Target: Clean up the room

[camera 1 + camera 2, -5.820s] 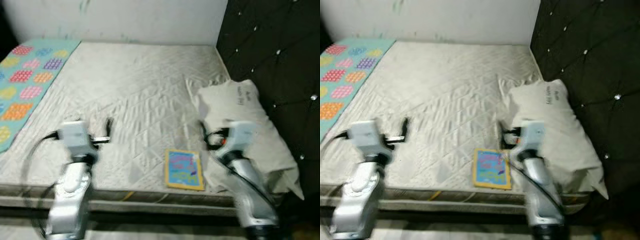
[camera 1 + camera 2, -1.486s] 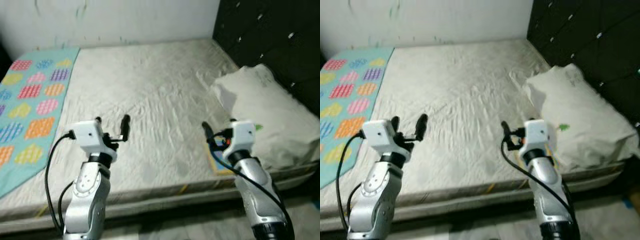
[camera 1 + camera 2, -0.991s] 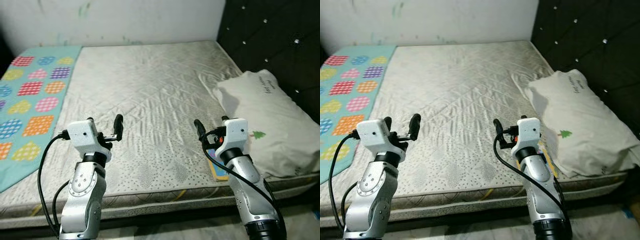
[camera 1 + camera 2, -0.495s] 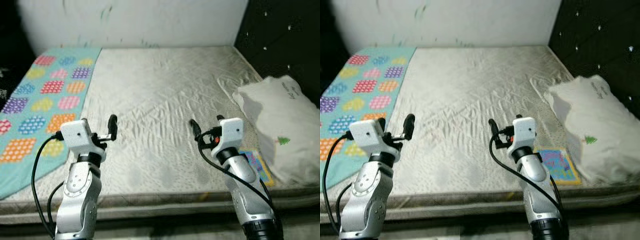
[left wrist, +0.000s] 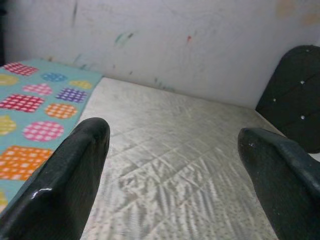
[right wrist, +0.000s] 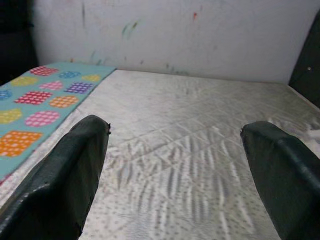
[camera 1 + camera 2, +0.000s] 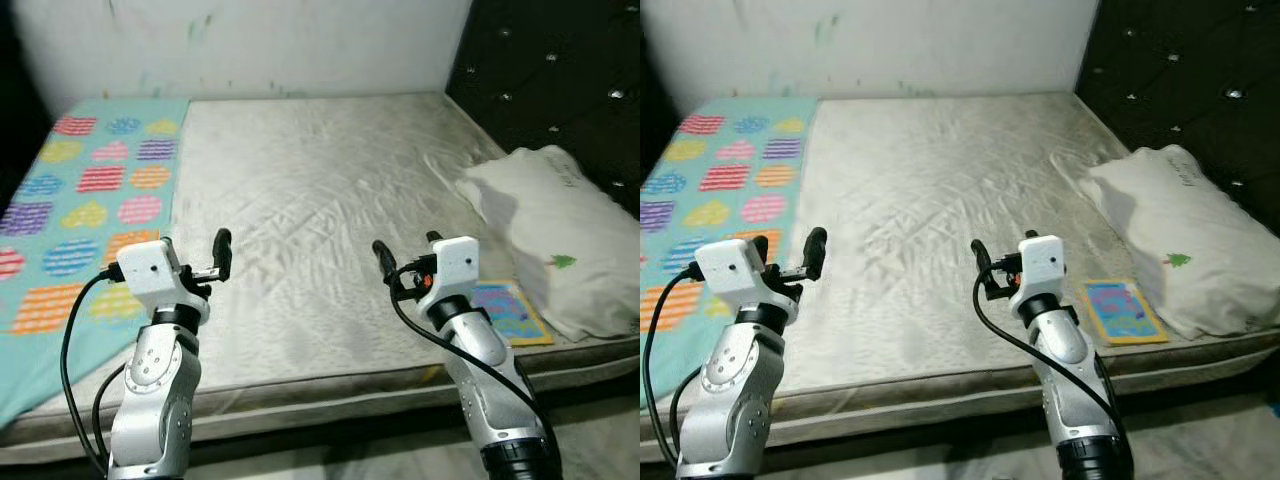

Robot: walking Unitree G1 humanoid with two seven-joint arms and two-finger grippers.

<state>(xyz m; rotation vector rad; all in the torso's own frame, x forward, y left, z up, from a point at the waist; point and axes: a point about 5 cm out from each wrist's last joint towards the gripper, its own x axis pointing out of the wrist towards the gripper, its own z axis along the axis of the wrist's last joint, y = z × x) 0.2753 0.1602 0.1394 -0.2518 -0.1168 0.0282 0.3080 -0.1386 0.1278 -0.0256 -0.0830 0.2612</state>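
Note:
A colourful picture book (image 7: 1120, 310) lies flat near the front right edge of the bare quilted mattress (image 7: 940, 170), just in front of a white pillow (image 7: 1180, 235). A teal blanket (image 7: 725, 185) with coloured patches covers the mattress's left side. My left gripper (image 7: 788, 250) is held open over the front left of the mattress, beside the blanket's edge, with nothing in it. My right gripper (image 7: 1002, 248) is open and empty too, a short way left of the book. In the wrist views, the left gripper (image 5: 170, 135) and the right gripper (image 6: 175, 127) both face along the mattress toward the wall.
A white wall (image 7: 250, 45) with scribble marks closes the far side of the bed. A dark tufted headboard (image 7: 560, 80) runs along the right behind the pillow. The mattress's front edge (image 7: 330, 385) lies just below both arms.
The whole picture has shifted, so the camera has moved; the book and pillow now sit a little higher. Both arms keep the same raised, open pose.

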